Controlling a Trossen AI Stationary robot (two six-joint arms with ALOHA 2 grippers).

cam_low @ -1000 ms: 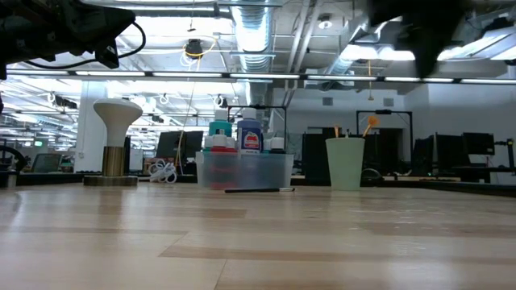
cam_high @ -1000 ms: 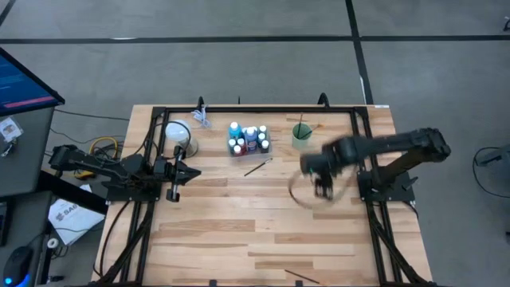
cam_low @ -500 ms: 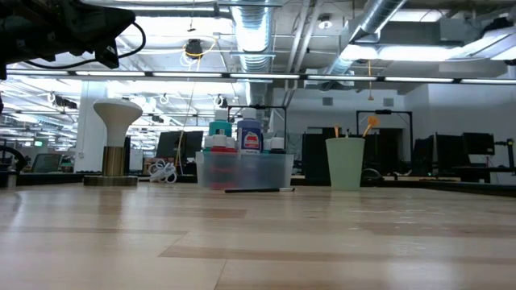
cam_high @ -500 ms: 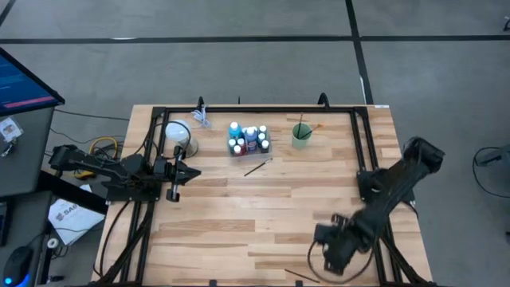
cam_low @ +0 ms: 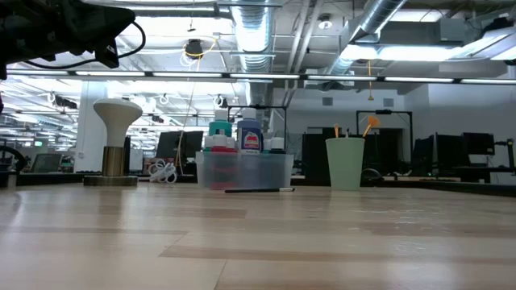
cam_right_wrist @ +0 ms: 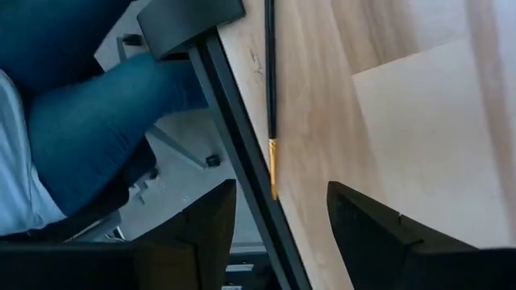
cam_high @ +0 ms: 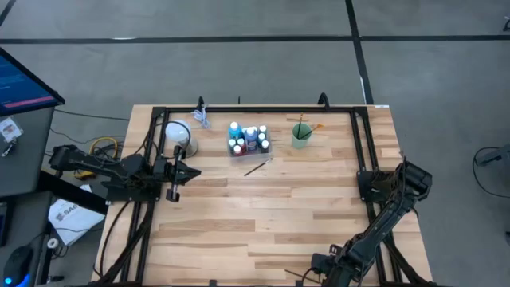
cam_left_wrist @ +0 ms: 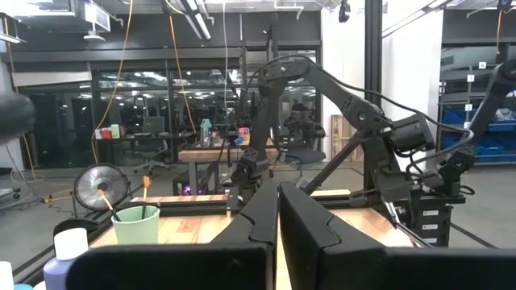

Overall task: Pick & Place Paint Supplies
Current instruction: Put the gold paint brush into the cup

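Small white-capped paint bottles (cam_high: 249, 139) stand in a clear tray (cam_high: 265, 147) at the far middle of the table. To the right of the tray, a green cup (cam_high: 301, 135) holds brushes. One dark brush (cam_high: 257, 167) lies on the wood in front of the tray. Another dark brush with a gold ferrule (cam_right_wrist: 272, 121) lies along the table's near edge (cam_high: 296, 275). My right gripper (cam_right_wrist: 280, 197) hangs open above it, pointing down, with the brush's ferrule end showing in the gap between the fingers and nothing touching. My left gripper (cam_high: 174, 171) rests shut at the table's left side.
A white mushroom-shaped object (cam_high: 177, 131) stands left of the tray. A person's leg in blue jeans (cam_right_wrist: 97, 121) is just beyond the near edge, close to my right gripper. The black frame rail (cam_right_wrist: 242, 161) runs along that edge. Bare wood lies across the table's middle.
My right gripper has swung from beside the green cup toward the table's near edge, sinking and tipping further downward. It now hangs over the brush that lies at the near edge. Nothing on the table has moved.
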